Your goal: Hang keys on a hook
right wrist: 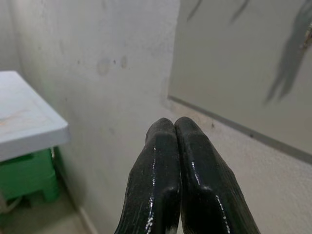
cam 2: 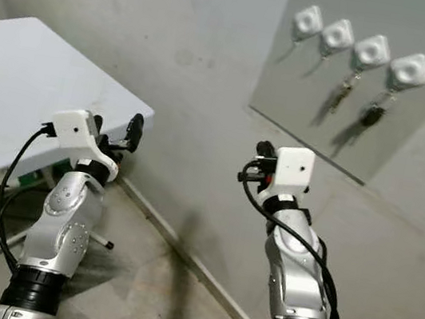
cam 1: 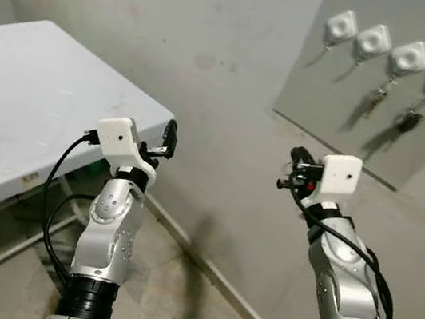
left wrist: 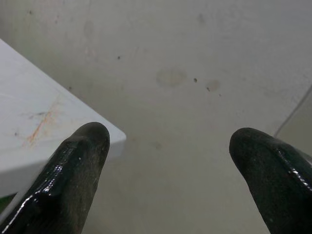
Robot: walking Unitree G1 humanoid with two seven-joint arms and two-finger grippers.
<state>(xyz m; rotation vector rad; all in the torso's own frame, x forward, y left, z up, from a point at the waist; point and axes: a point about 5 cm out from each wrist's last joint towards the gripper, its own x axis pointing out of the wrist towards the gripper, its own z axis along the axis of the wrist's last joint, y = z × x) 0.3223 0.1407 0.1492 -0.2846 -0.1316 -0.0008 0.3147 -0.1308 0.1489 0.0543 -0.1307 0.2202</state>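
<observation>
Four white hooks [cam 1: 411, 57] sit in a row on a grey panel [cam 1: 339, 123] high on the wall at the right. One bunch of keys [cam 1: 377, 98] hangs from the third hook, and a second bunch of keys [cam 1: 410, 119] from the fourth. My right gripper [cam 1: 296, 169] is raised below and left of the panel, clear of it. Its fingers [right wrist: 165, 161] are pressed together, and no key shows between them. My left gripper [cam 1: 163, 142] is held up by the table's corner, open with nothing between its fingers [left wrist: 83, 165].
A white table [cam 1: 36, 99] stands at the left with its corner close to my left gripper. A green crate [right wrist: 24, 178] sits under it. The grey wall runs straight ahead, and bare tiled floor [cam 1: 175, 291] lies between the arms.
</observation>
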